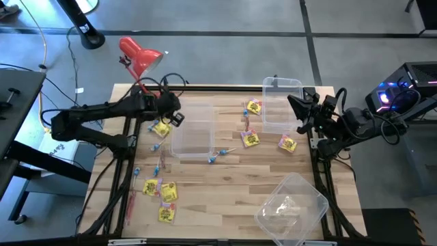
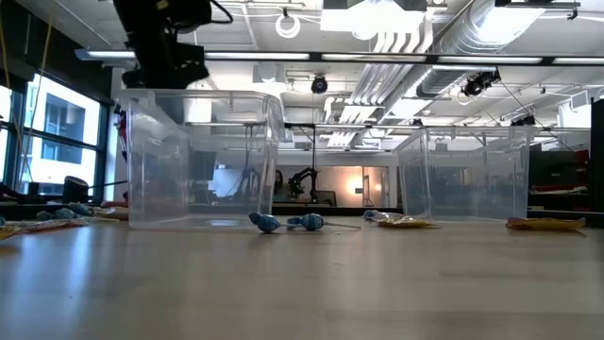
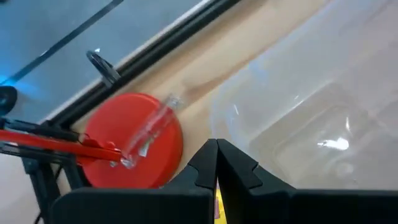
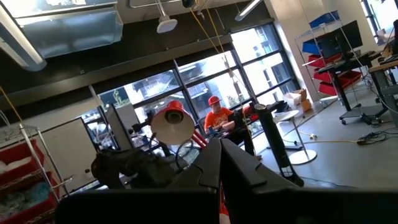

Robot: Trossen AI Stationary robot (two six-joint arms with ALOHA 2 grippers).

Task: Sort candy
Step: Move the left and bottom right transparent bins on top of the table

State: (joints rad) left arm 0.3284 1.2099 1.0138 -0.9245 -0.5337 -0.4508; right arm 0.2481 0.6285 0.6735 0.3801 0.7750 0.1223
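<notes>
- Bins: three clear ones sit on the wooden worktop [image 1: 225, 195]. The middle bin [image 1: 191, 130] stands upright near the left arm, and nothing can be seen in it.
- The far bin [image 1: 282, 104] stands upright near the right arm. It looks bare inside too.
- The third bin [image 1: 292, 208] lies tipped at the near right corner, with only shiny plastic showing.
- All the candy lies outside the bins, on the wood.
- Yellow packets [image 1: 162, 193] sit in a bunch at the near left. One more [image 1: 162, 128] lies just beside the middle bin. Two others [image 1: 250, 139] lie between the middle bin and the far bin, and a third lies just in front of the far bin.
- Blue pieces [image 1: 216, 157] lie just in front of the middle bin, and more lie along the left side.
- Red sticks [image 1: 130, 205] lie by the left edge.
- The left pincer [image 3: 216, 163] hangs over the far left corner of the middle bin. Its fingers are together, with a bit of yellow showing between them low down.
- The right pincer [image 4: 221, 163] waits at the right edge by the far bin, with its fingers together.
- A red lamp [image 1: 138, 57] stands at the far left corner.
</notes>
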